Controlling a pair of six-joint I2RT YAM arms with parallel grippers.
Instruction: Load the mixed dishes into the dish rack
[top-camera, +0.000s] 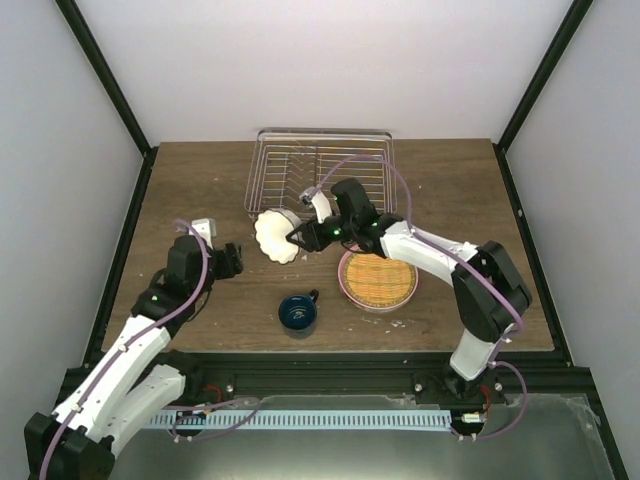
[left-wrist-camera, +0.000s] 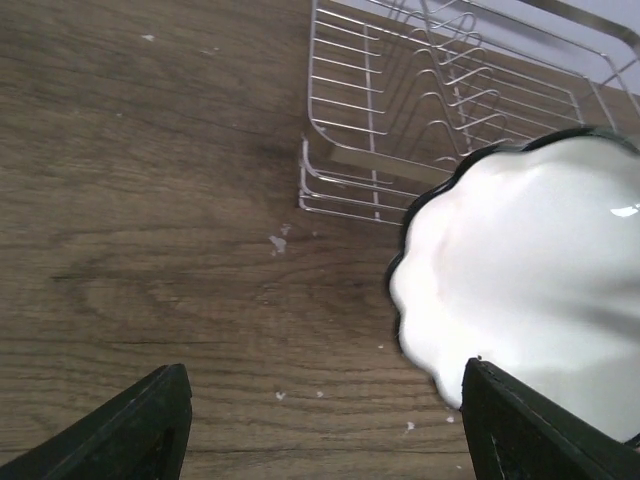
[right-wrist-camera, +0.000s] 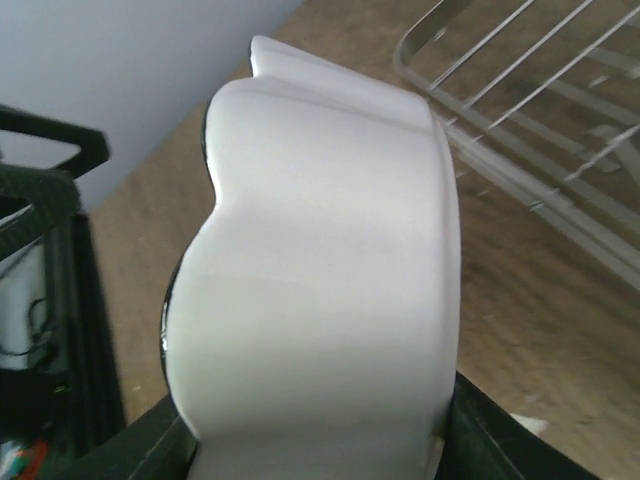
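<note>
My right gripper (top-camera: 300, 238) is shut on the small white scalloped bowl (top-camera: 277, 236), holding it on edge above the table just in front of the dish rack (top-camera: 320, 175). In the right wrist view the bowl (right-wrist-camera: 320, 280) fills the space between the fingers of the right gripper (right-wrist-camera: 315, 440). My left gripper (top-camera: 234, 258) stands open a little to the left of the bowl, holding nothing. Its wrist view shows the left gripper (left-wrist-camera: 322, 400) over bare wood, with the bowl (left-wrist-camera: 530, 270) at the right and the rack (left-wrist-camera: 430, 100) beyond. The rack holds no dishes.
A dark blue mug (top-camera: 297, 312) stands upright near the front edge. To its right, a yellow-orange ribbed plate (top-camera: 380, 276) lies on a pink plate (top-camera: 380, 308), under my right forearm. The wire rack (right-wrist-camera: 540, 120) sits at the back centre of the table (top-camera: 180, 190).
</note>
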